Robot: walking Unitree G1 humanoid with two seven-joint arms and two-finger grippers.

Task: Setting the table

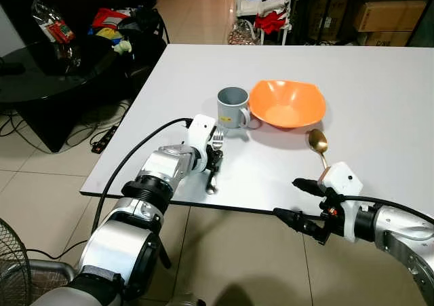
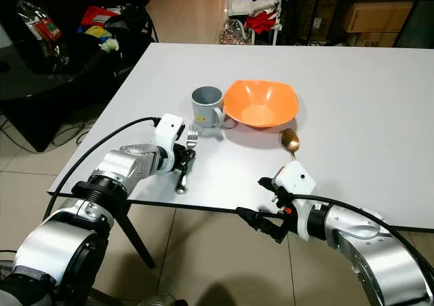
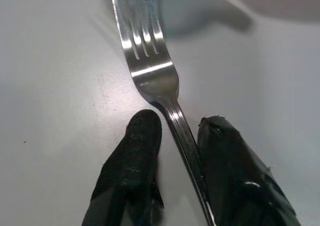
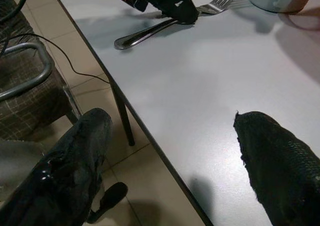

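A white tabletop (image 1: pixel 380 102) carries four items near its front edge. A grey mug (image 1: pixel 232 107) stands upright, handle toward the orange bowl (image 1: pixel 287 104) just beside it on the robot's right; whether mug and bowl touch cannot be told. A gold spoon (image 1: pixel 318 143) lies flat in front of the bowl, bowl end toward the orange bowl, handle pointing to the front edge.

A silver fork (image 3: pixel 150 60) lies flat on the tabletop in front of the mug, tines toward the mug, handle toward the front edge. In the left wrist view the tine tips reach the base of the mug.

The left claw (image 1: pixel 215 158) is down at the fork's handle. Its two black fingers (image 3: pixel 132 161) sit one on each side of the handle, narrowly parted. One finger is against the handle; the other stands slightly off it. The fork rests on the surface and is not lifted.

The right claw (image 1: pixel 297 197) hangs at the front edge of the tabletop, just in front of the spoon's handle end. Its fingers (image 4: pixel 280 166) are spread wide and hold nothing; one lies over the tabletop, the other over the tiled floor (image 1: pixel 224 252) beyond the edge.

To the robot's left stands a dark glass side table (image 1: pixel 47 68) with packets on it.
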